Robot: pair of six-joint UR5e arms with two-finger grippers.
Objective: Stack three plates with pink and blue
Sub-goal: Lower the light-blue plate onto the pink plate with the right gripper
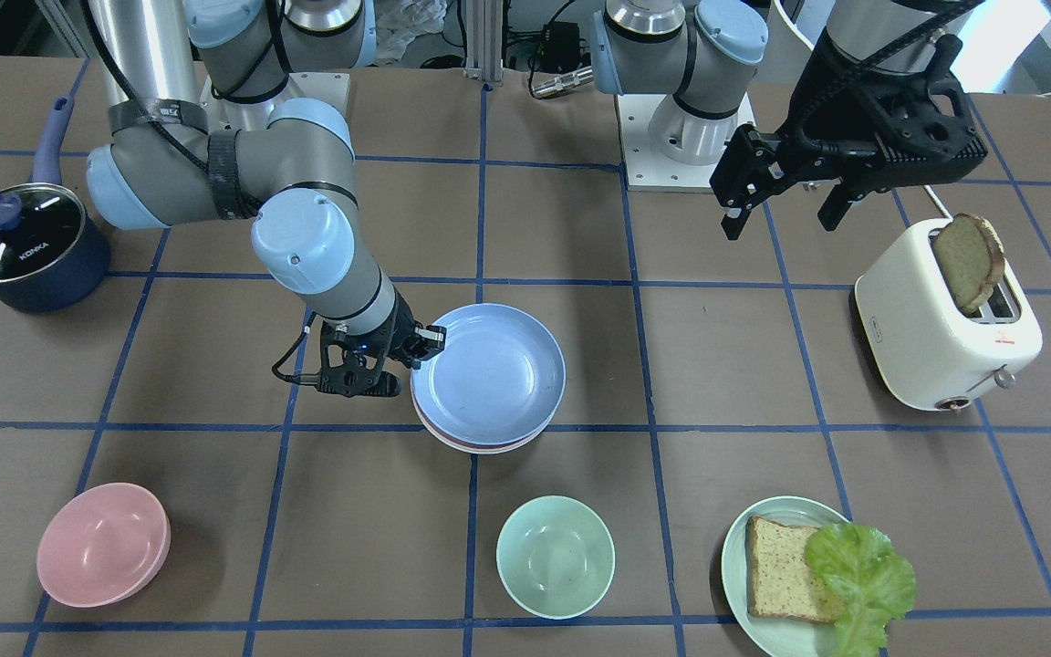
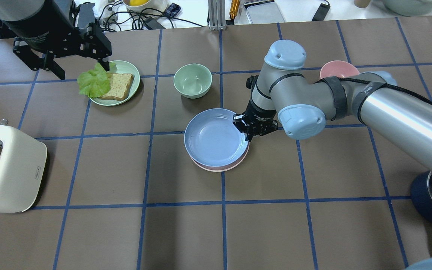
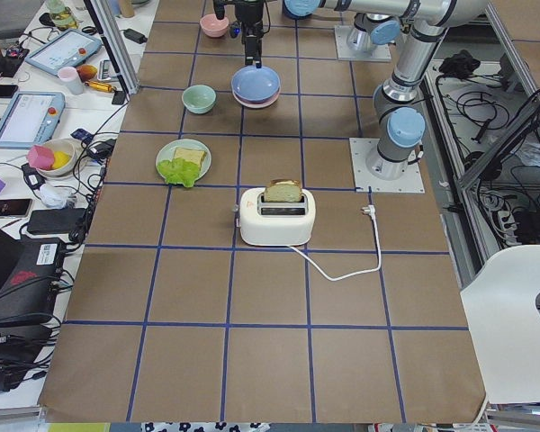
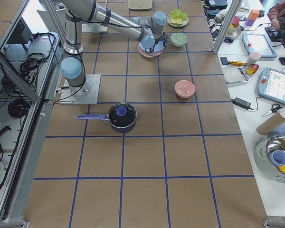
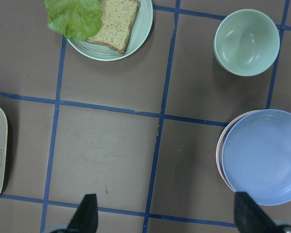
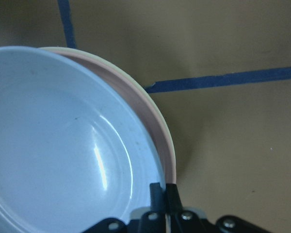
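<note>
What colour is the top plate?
Light blue; the top plate shows best in the front-facing view.

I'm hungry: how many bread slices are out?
2. One brown bread slice stands in the white toaster; a second slice lies on the mint-green round plate with a lettuce leaf; another may hide inside.

Bright, even light falls from above, leaving short soft shadows on the counter [image 1: 726,347]. White glare streaks the pot lid [image 1: 16,230] and the blue plate [image 6: 63,145]; the right wrist view is dimmer and slightly soft.
</note>
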